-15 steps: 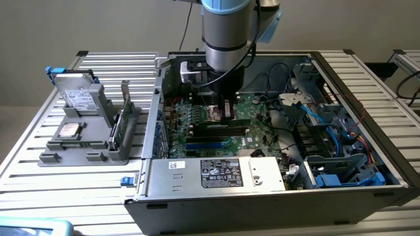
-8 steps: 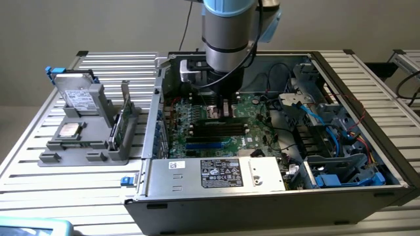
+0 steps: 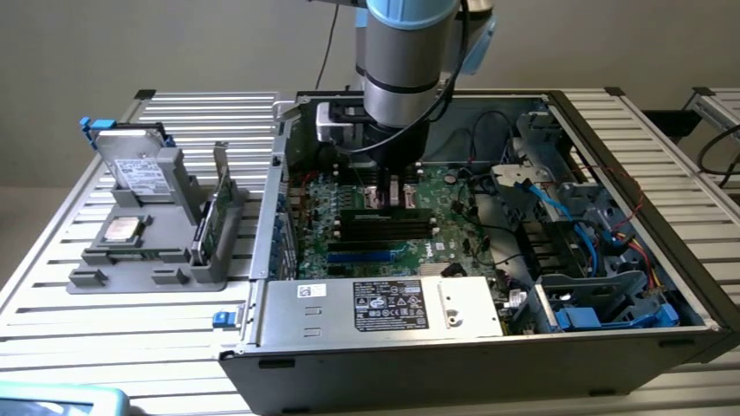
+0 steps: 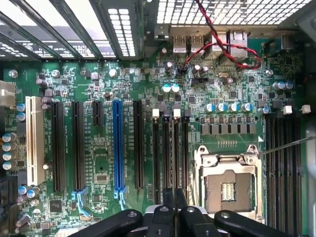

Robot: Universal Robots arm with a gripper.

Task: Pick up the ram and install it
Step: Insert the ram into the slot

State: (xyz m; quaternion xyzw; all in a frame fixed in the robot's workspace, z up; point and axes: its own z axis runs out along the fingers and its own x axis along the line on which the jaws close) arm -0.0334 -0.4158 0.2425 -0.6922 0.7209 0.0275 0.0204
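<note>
The ram [image 3: 204, 229], a thin green stick, is held on edge in my gripper, inside the computer case. My gripper [image 3: 391, 198] hangs inside the open case [image 3: 382, 364], just above the black memory slots [image 3: 382, 227] of the green motherboard. In the wrist view its dark fingertips [image 4: 167, 200] are pressed close together over the memory slots [image 4: 170, 148], and the thin ram is between them. The gripper [image 4: 174, 200] is holding the ram.
The grey holder on the table at the exterior view's left carries a silver hard drive [image 3: 139, 169] and a processor chip [image 3: 121, 230]. Inside the case are a power supply [image 3: 382, 303], blue and black cables [image 3: 578, 234], an open processor socket [image 4: 229, 185] and long expansion slots [image 4: 117, 143].
</note>
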